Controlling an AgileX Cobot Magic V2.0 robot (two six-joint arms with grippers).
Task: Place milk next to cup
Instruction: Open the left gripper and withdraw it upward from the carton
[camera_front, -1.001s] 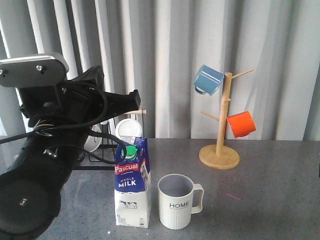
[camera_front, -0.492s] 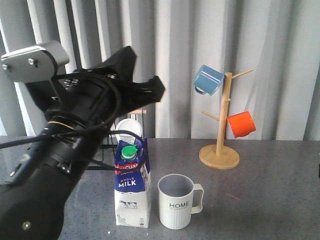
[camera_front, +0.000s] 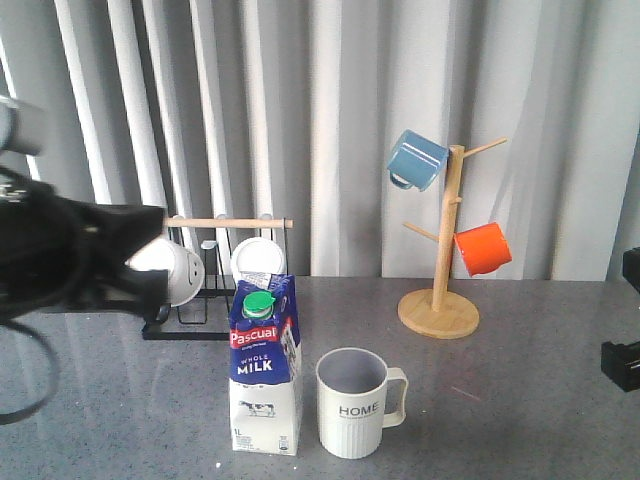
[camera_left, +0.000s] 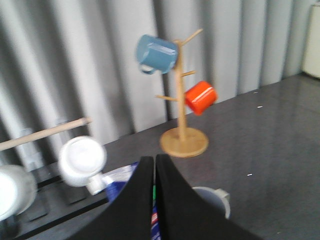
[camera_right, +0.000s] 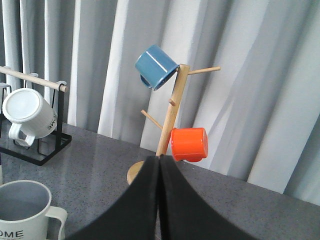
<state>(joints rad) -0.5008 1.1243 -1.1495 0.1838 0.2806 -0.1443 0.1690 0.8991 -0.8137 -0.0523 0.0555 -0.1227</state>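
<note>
The milk (camera_front: 265, 365), a blue-and-white carton with a green cap, stands upright on the grey table. It is just left of the cup (camera_front: 352, 402), a white ribbed mug marked "HOME", with a small gap between them. My left arm (camera_front: 70, 265) is blurred at the far left, above and clear of the carton. My left gripper (camera_left: 154, 159) is shut and empty, and the milk (camera_left: 120, 176) and the cup (camera_left: 214, 196) show below it. My right gripper (camera_right: 159, 158) is shut and empty at the table's right side. The cup (camera_right: 22, 210) shows in the right wrist view.
A wooden mug tree (camera_front: 440, 300) at the back right holds a blue mug (camera_front: 416, 160) and an orange mug (camera_front: 482, 249). A black rack with a wooden bar (camera_front: 225, 223) behind the milk holds white mugs (camera_front: 258, 262). Grey curtains hang behind the table.
My left arm has swung away from above the milk, back to the left and lower. The milk and the cup have not moved.
</note>
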